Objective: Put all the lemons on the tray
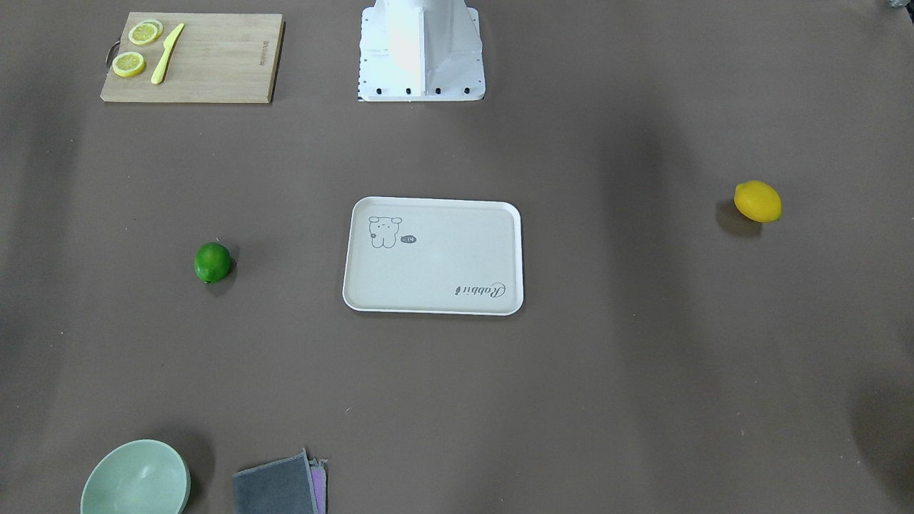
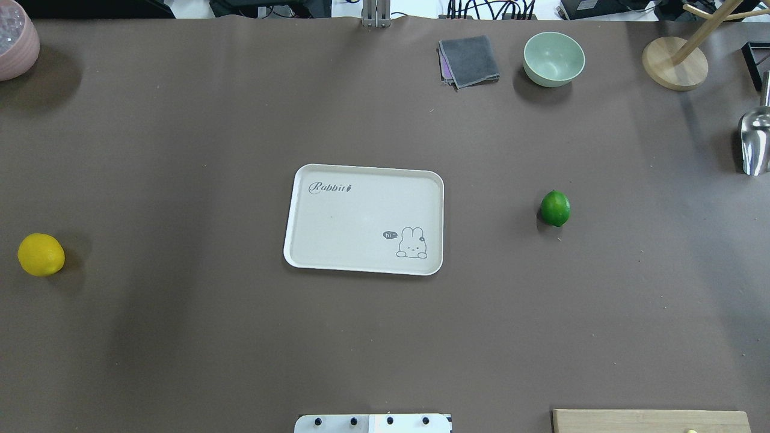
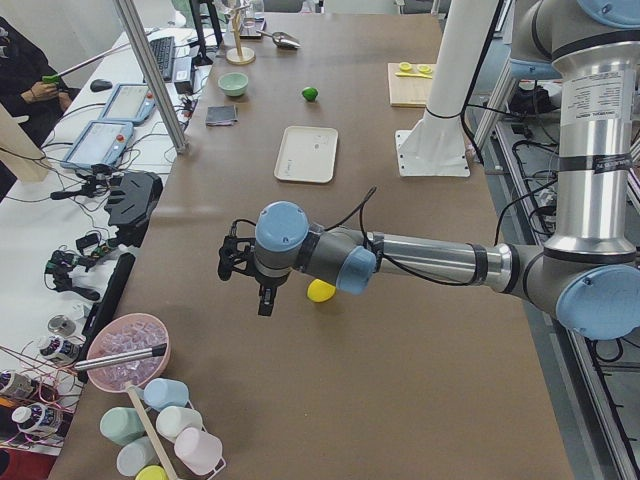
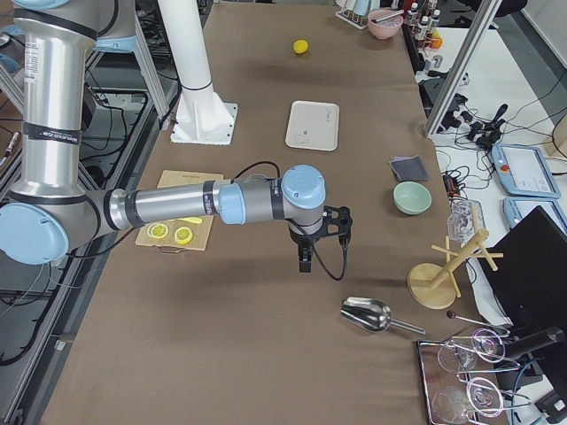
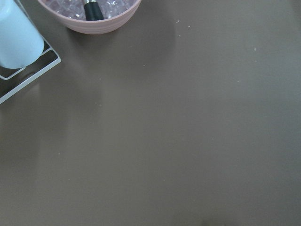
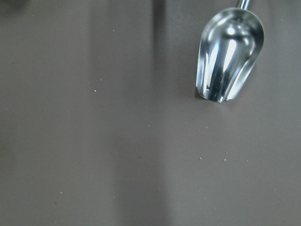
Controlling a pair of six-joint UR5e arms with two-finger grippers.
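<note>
The cream-white tray (image 2: 361, 222) lies flat at the table's middle, with nothing on it; it also shows in the front view (image 1: 443, 264). The yellow lemon (image 2: 41, 255) sits on the table far to the tray's left in the overhead view. The green lemon (image 2: 555, 208) sits to the tray's right. My left gripper (image 3: 243, 290) shows only in the exterior left view, hanging above the table just beside the yellow lemon (image 3: 321, 291). My right gripper (image 4: 319, 252) shows only in the exterior right view, above the table near the metal scoop. Both are open.
A wooden cutting board (image 1: 193, 61) holds lemon slices and a yellow knife. A green bowl (image 2: 553, 58), a grey cloth (image 2: 469, 60), a pink bowl (image 2: 15, 45), a metal scoop (image 2: 755, 141) and a wooden stand (image 2: 674, 63) stand along the far edge.
</note>
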